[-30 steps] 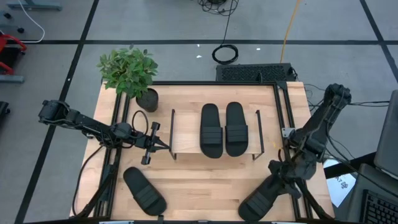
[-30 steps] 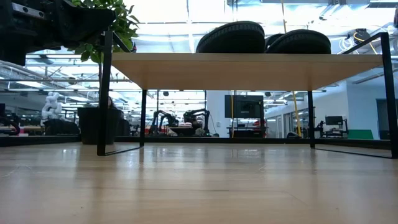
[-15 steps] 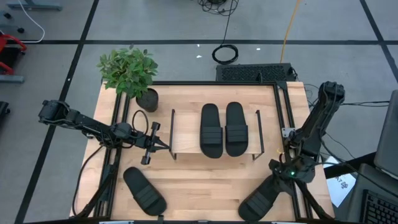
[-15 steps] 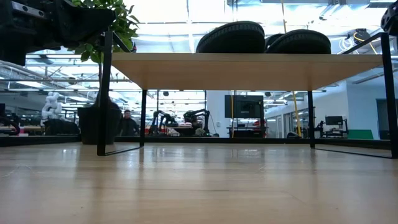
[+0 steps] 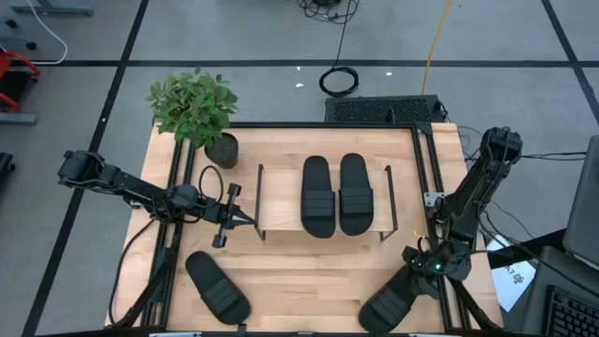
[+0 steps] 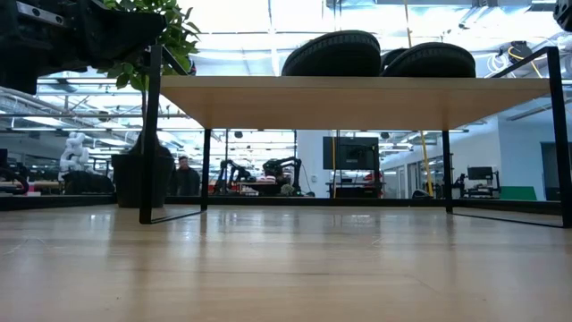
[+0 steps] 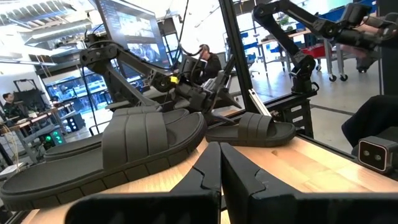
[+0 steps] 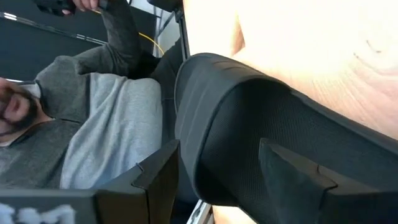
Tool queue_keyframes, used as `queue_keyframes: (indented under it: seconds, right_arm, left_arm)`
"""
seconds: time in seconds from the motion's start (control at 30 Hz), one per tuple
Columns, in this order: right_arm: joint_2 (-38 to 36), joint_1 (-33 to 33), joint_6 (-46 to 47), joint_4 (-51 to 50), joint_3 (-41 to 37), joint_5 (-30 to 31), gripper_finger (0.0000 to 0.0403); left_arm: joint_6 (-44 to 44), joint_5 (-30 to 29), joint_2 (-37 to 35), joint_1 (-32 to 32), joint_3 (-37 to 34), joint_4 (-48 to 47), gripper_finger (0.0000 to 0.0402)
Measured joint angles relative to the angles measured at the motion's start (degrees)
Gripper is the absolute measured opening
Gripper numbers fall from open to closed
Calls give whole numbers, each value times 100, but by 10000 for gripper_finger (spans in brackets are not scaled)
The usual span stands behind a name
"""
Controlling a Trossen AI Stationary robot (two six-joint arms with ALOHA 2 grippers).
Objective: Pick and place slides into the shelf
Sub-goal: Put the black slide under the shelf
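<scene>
Two black slides [image 5: 335, 195] lie side by side, soles down, on the shelf's light-wood top [image 5: 281, 201]; they also show in the low view [image 6: 332, 54]. A third slide [image 5: 217, 288] lies flat at the table's near left. A fourth slide [image 5: 386, 304] lies slanted at the near right. My right gripper [image 5: 417, 272] stands open over the fourth slide's far-right end, one finger [image 8: 155, 171] beside the sole's edge and the other [image 8: 292, 174] over its top. My left gripper [image 5: 249, 220] is shut, level, just left of the shelf's frame. My right gripper comes slanting down from the table's right side over the end of the near-right slide [image 8: 217, 106], which lies flat on the table between the open fingers. I cannot tell whether either finger touches it.
A potted plant [image 5: 197, 108] stands at the table's far left. Black frame rails [image 5: 423, 168] run along the table's sides. A person in a grey sweater [image 8: 93, 124] is beyond the near right edge. Bare wood [image 5: 309, 276] lies between the shelf and the near edge.
My right gripper has sunk toward the near-right slide and a little toward the table's near edge, rolling its wrist as it went; its fingers have stayed open. The slide has not moved.
</scene>
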Motion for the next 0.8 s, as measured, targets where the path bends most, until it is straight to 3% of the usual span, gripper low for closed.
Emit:
queue_keyframes:
  seconds: [0.43, 0.8]
  right_arm:
    - [625, -83, -549, 774, 0, 340, 210]
    - [1053, -212, -325, 982, 0, 317, 210]
  left_arm:
    - [4, 0, 0, 1, 0, 0, 3]
    - [7, 0, -2, 1, 0, -1, 3]
